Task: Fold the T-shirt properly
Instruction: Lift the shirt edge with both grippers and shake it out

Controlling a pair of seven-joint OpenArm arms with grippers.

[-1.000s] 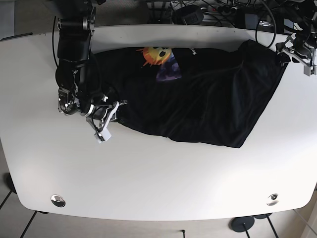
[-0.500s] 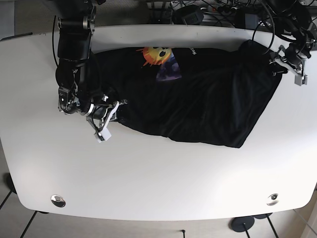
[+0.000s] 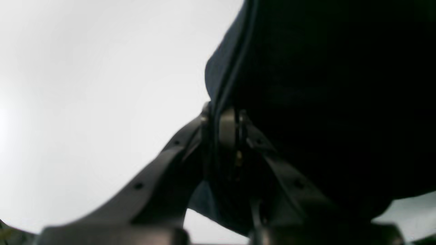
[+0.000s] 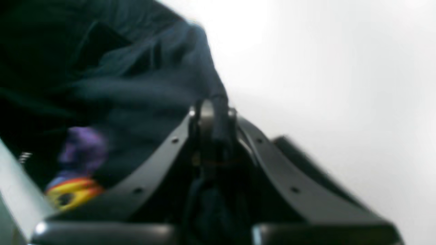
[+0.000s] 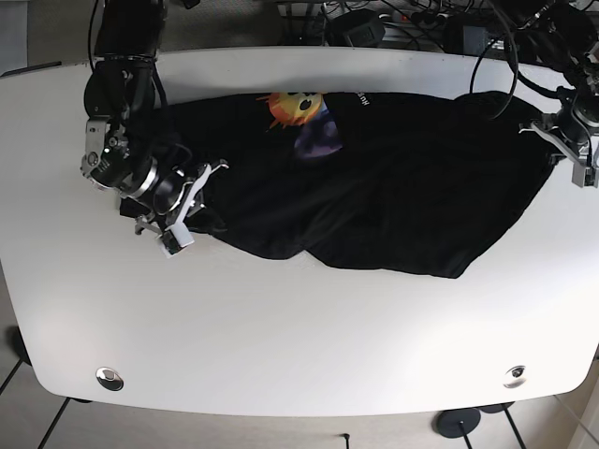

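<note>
A black T-shirt [image 5: 393,187] lies spread across the white table [image 5: 299,346], its orange and purple print [image 5: 298,110] near the far edge. At the shirt's left end, my right gripper [image 5: 190,194] is shut on a bunched fold of the cloth. The right wrist view shows that gripper [image 4: 213,112] pinching dark fabric [image 4: 143,92], with the print [image 4: 73,194] low on the left. At the shirt's right end, my left gripper [image 5: 552,131] holds the corner. In the left wrist view the left gripper [image 3: 226,117] is shut on the shirt's hemmed edge [image 3: 323,85].
Cables and power bricks [image 5: 402,23] crowd the floor behind the table's far edge. Two round metal fittings [image 5: 109,377] [image 5: 514,375] sit near the front corners. Bare tabletop [image 3: 85,85] lies beside the left gripper.
The left gripper has moved right and slightly toward the front and has closed on the shirt corner. The right gripper has pulled its end up and to the left.
</note>
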